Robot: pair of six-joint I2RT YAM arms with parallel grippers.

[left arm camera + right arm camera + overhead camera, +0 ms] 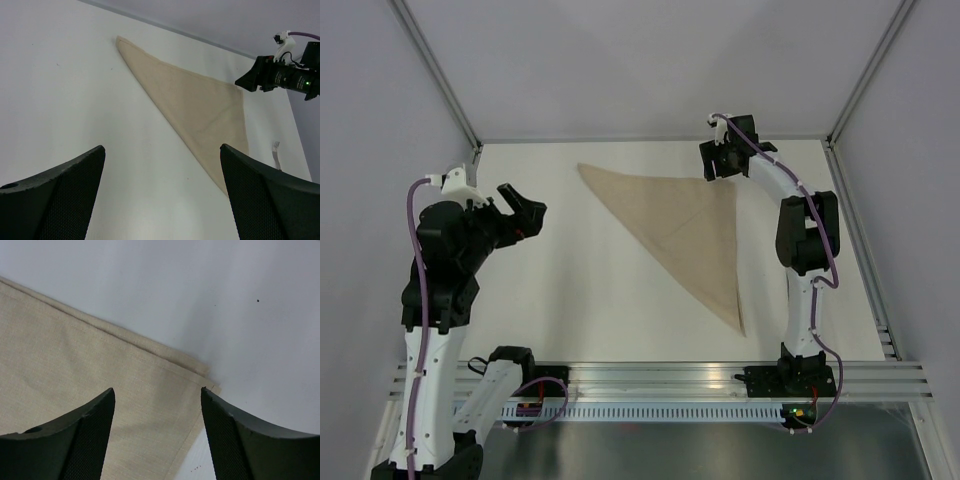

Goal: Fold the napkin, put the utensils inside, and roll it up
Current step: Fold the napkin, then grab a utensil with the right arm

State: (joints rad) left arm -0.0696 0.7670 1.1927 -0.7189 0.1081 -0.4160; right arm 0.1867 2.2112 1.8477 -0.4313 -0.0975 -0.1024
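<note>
top external view has the napkin (692,228) lying flat on the worktop (570,300) as a triangle, already folded once corner to corner. its long edge runs from near the middle of the far edge down toward the near right corner, and its square corner points at the far right corner.

the right gripper (156,392) hangs just over that square corner with its fingers spread and nothing between them; the two cloth layers lie offset underneath. the left gripper (525,207) is held up by the left edge, well apart from the cloth, jaws wide and empty too.

so the fold looks uneven to me, and the step in hand is straightening its corner. the fork (275,151) shows only in the left wrist view, tines peeking out just beyond the napkin's right edge, near the right edge of the worktop; its handle i can't make out.

after that, i'd say: the right arm, being nearer, drops to the fork, pinches it low and lays it on the cloth before any rolling.

no container here; nothing sits in the napkin yet.
</note>
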